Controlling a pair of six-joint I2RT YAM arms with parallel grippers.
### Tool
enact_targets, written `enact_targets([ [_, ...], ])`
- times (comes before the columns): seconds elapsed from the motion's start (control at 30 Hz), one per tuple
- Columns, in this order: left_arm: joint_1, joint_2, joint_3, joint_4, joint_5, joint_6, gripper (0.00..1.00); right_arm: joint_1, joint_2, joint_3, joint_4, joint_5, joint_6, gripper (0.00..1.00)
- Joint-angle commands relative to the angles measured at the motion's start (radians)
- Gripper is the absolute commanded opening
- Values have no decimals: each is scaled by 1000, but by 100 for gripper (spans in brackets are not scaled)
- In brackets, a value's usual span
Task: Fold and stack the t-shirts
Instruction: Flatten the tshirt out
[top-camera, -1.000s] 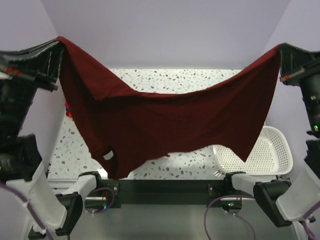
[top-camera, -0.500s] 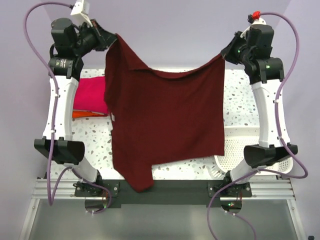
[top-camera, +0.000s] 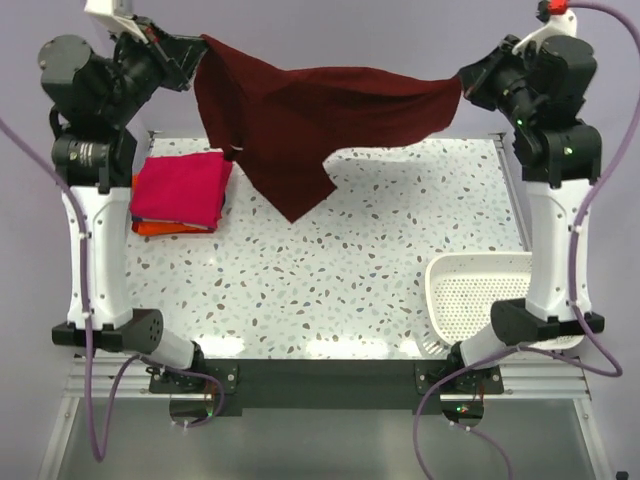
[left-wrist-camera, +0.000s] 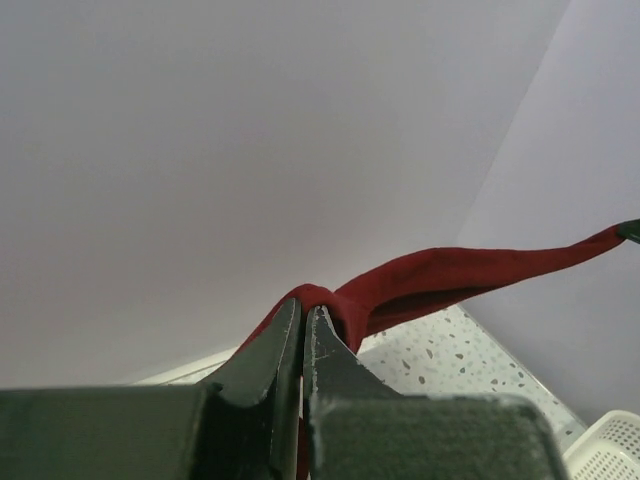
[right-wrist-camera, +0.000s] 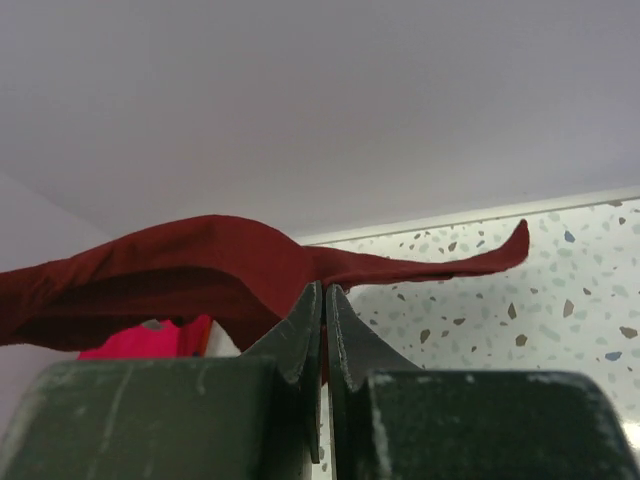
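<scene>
**Maroon t-shirt held high between both arms**

From the top camera we see the maroon t-shirt (top-camera: 300, 115) stretched in the air over the far side of the bench (top-camera: 330, 290). The left gripper (top-camera: 195, 55) is pinched tight on one top corner. The right gripper (top-camera: 462, 88) is pinched tight on the other. One loose corner hangs down in a point, just right of the folded pink t-shirt (top-camera: 180, 188). The pink one lies on top of the orange t-shirt (top-camera: 150, 229) at the left of the bench. A white basket (top-camera: 470, 290) sits at the near right.

Half a second ago the maroon t-shirt hung down long, hid much of the bench and reached past its near edge. Now it is pulled up and back, and we see the whole pink t-shirt.

From the left wrist camera we see the left gripper (left-wrist-camera: 303, 312) closed on a bunch of maroon t-shirt (left-wrist-camera: 440, 275), which runs off to the right.

From the right wrist camera we see the right gripper (right-wrist-camera: 323, 292) closed on the maroon t-shirt (right-wrist-camera: 170, 265), with the pink t-shirt (right-wrist-camera: 140, 340) below.
</scene>
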Motion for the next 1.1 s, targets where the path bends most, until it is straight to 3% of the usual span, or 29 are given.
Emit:
enact_targets([
  [0.0, 5, -172, -1, 44, -31, 57, 0, 3, -173, -7, 53, -26, -4, 0],
  [0.3, 5, -398, 38, -32, -123, 33, 0, 3, -423, -35, -5, -2, 1, 0],
  [0.5, 5, -410, 111, -16, -119, -24, 0, 3, -459, 35, -78, 20, -9, 0],
  [0.67, 5, -360, 17, 54, -59, -56, 0, 3, -448, -76, -55, 14, 4, 0],
  [0.87, 0, -187, -185, 185, 19, -82, 0, 3, -355, -293, 42, -29, 28, 0],
  [0.97, -36, -8, -210, 218, 6, -52, 0, 3, -261, -431, 148, -22, 36, 0],
  [1.07, -73, 334, -100, 194, -25, -6, 0, 3, -76, -482, 215, 19, 16, 0],
])
